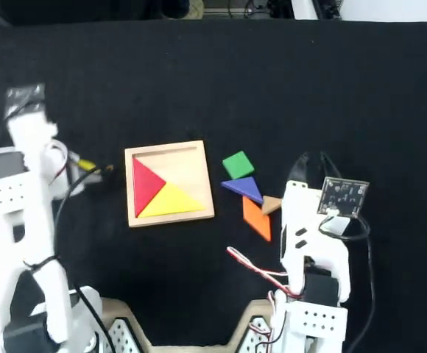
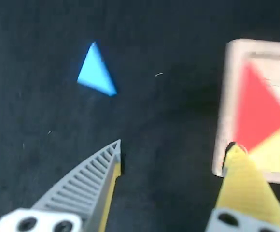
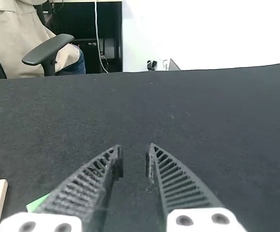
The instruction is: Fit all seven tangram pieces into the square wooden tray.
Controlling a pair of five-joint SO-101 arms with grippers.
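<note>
Closest to the arm bases, the orange piece [image 1: 256, 218] is lying flat on the black table [image 1: 213, 81], with the tan triangle [image 1: 272, 204] touching its far corner and the dark blue piece [image 1: 243, 188] just beyond. All three are bunched within what looks like easy reach of the right arm. The right pincer [image 3: 134, 149] is hanging just beside this cluster, its two black fingers standing only a narrow gap apart and gripping nothing, so it is probably waiting rather than carrying. Slightly farther off, the green square [image 1: 237, 164] is resting against the dark blue piece, near the right rim of the square wooden tray [image 1: 166, 145]. Inside the tray, the red triangle [image 1: 146, 184] and the yellow triangle [image 1: 171, 201] are sitting flush against the left and near walls. They are meeting along a shared edge, which is leaving the far right half bare for the smaller shapes. On the tray's other side, the left pincer [image 2: 174, 146] is hovering low with its jaws spread wide and nothing between them, the yellow finger just beside the tray's corner. Beyond it, the light blue triangle [image 2: 96, 72] is lying apart from the tray, seemingly this arm's piece to collect.
</note>
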